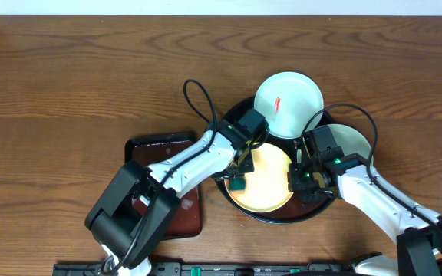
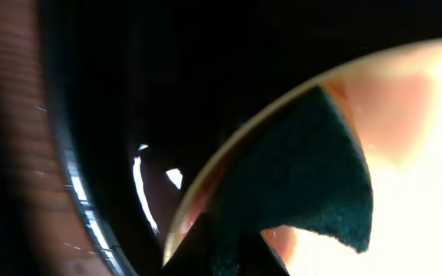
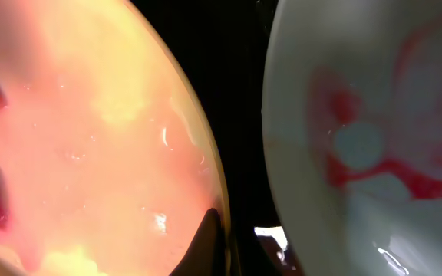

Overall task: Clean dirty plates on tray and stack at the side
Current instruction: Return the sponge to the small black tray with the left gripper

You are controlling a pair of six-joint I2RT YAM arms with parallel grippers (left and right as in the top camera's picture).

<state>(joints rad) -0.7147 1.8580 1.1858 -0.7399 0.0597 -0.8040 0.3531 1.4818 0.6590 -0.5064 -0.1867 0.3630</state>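
The black round tray point(image 1: 240, 205) holds the pale yellow plate point(image 1: 267, 184). One mint plate point(image 1: 288, 103) with a red smear lies at the tray's far rim. A second mint plate point(image 1: 351, 138) lies at the right, partly under my right arm. My left gripper point(image 1: 240, 172) is shut on a dark green cloth point(image 1: 239, 183) that rests on the yellow plate's left part; the left wrist view shows the cloth point(image 2: 305, 176), plate point(image 2: 420, 153) and tray rim point(image 2: 79, 199). My right gripper point(image 1: 298, 181) pinches the yellow plate's right rim point(image 3: 90, 138), beside the second mint plate point(image 3: 374, 153).
A dark brown rectangular tray point(image 1: 176, 146) lies left of the round tray, partly under my left arm. Wooden table point(image 1: 67, 84) surrounds everything. The two arms are close together over the round tray.
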